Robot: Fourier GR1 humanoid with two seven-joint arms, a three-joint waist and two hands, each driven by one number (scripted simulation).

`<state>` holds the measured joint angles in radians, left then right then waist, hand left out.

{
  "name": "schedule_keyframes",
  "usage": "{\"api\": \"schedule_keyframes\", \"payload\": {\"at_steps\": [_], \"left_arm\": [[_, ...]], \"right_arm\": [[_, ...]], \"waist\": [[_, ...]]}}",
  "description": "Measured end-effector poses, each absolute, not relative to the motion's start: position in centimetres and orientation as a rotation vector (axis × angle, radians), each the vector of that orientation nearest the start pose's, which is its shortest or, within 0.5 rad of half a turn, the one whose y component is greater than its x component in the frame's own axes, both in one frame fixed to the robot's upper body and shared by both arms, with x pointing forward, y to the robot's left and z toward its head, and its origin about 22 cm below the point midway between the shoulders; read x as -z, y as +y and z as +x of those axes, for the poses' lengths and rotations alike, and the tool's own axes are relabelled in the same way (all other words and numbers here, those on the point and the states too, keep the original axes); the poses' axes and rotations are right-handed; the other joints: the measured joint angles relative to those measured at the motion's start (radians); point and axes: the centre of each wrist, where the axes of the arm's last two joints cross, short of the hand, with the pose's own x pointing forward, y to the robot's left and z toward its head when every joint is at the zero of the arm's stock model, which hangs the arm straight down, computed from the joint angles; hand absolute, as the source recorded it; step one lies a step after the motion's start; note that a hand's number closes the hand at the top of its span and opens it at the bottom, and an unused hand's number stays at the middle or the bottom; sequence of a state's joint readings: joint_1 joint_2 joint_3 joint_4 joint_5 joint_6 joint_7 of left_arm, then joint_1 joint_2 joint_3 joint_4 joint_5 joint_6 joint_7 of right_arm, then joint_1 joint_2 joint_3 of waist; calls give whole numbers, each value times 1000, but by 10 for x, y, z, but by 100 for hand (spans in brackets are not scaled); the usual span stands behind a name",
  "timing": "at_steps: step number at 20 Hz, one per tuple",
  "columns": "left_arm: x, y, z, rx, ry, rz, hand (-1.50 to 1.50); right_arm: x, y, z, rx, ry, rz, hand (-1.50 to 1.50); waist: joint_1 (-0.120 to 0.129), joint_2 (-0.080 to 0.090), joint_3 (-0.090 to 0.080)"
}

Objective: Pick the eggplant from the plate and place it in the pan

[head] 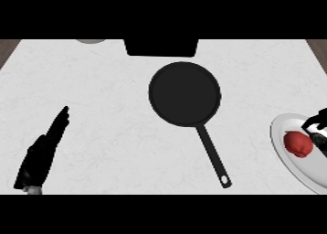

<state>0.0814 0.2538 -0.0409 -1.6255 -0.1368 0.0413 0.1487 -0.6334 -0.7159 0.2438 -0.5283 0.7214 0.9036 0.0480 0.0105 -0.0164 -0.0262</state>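
Black and edge-on, the robot's left hand (43,153) rests at the lower left of the white, faintly veined counter (112,82), fingers straight and together, holding nothing. At the right edge a round white plate (308,172) carries a small red rounded lump on the plate's left half and the eggplant, which shows here as a dark shape under the right hand. The right hand (319,122) hangs over the plate just beside that lump, on its right. I cannot tell whether it is spread or closed, since the view's edge cuts it off.

With the eggplant lying on the plate, the step in hand looks to be the grasp. The next move calls for closing round it, lifting it clear of the rim and carrying it left to the round black frying pan (184,93), whose long handle (213,153) points back toward the near edge.

Beyond the pan, at the far edge, stand a black boxy block (160,47) and a pale grey round object (92,41), both cut off. No brand, label or writing can be read.
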Motion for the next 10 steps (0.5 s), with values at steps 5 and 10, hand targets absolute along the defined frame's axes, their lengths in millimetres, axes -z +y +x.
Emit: {"api": "schedule_keyframes", "payload": {"at_steps": [5,10], "left_arm": [[-10,285,227,262,-1382,331,0],[-10,283,230,272,-1391,318,0]], "right_arm": [[-47,-433,349,-1216,-200,-303,150],[-60,-412,365,-1284,-377,-409,150]], "waist": [[-3,-2,-2],[12,12,7]]}}
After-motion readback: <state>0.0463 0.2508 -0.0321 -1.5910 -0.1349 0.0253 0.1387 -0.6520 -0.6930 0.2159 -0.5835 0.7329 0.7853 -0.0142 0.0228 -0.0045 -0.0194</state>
